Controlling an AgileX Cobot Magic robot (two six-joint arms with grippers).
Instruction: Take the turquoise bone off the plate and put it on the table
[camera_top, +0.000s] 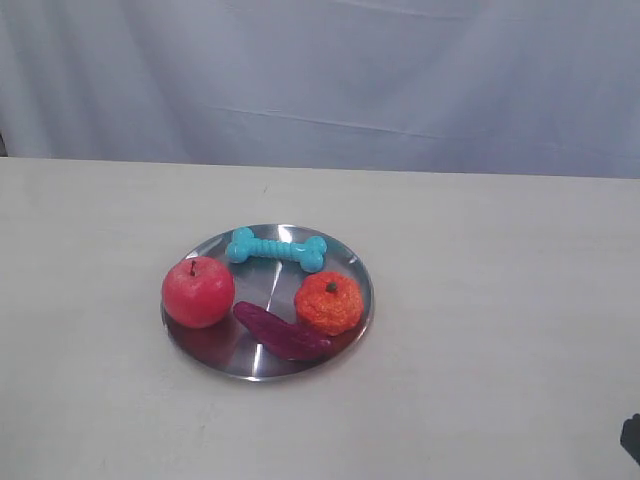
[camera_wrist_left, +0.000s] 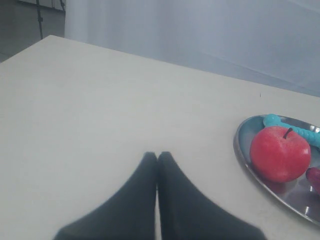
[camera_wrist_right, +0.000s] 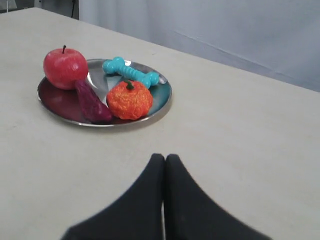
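The bone (camera_top: 275, 249) lies flat on the plate (camera_top: 265, 285), along its far side in the exterior view, with nothing gripping it. Its left knob is near the apple (camera_top: 198, 291) and its right knob near the orange fruit (camera_top: 328, 302). A purple piece (camera_top: 280, 332) lies slantwise on the near side of the plate, between those two. The plate sits on the beige surface (camera_top: 480, 330), with a pale cloth (camera_top: 350, 80) hanging behind.

The left pincer (camera_wrist_left: 157, 156) has its two dark fingers pressed together on nothing, above bare surface beside the plate's apple side. The right pincer (camera_wrist_right: 164, 158) is likewise together and holds nothing, over the surface and apart from the plate.
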